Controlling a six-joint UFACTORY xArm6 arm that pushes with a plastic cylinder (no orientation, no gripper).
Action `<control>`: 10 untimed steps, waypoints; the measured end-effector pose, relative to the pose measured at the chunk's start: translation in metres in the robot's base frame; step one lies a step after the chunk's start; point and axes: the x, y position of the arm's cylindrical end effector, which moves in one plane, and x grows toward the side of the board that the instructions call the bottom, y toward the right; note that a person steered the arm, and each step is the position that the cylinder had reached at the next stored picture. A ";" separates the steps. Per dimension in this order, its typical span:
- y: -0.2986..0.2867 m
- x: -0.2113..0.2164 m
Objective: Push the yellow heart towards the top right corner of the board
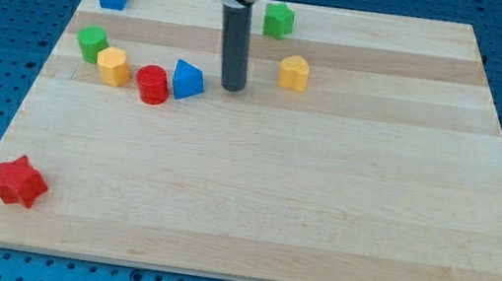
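Resting tip [232, 88], yellow heart [293, 72] right

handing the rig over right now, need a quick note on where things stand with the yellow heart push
My tip: on the board, between the blue triangular block and the yellow heart block, just left of and slightly below the heart, apparently not touching it.
Yellow heart: upper middle of the wooden board, well short of the top right corner.
Done: tip lined up on the heart's lower left.
Left: the push up and right to the corner.
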 end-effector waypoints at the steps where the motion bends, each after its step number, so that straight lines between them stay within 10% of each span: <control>1: 0.027 -0.021; 3: 0.159 -0.042; 8: 0.131 0.007; 10: 0.233 -0.072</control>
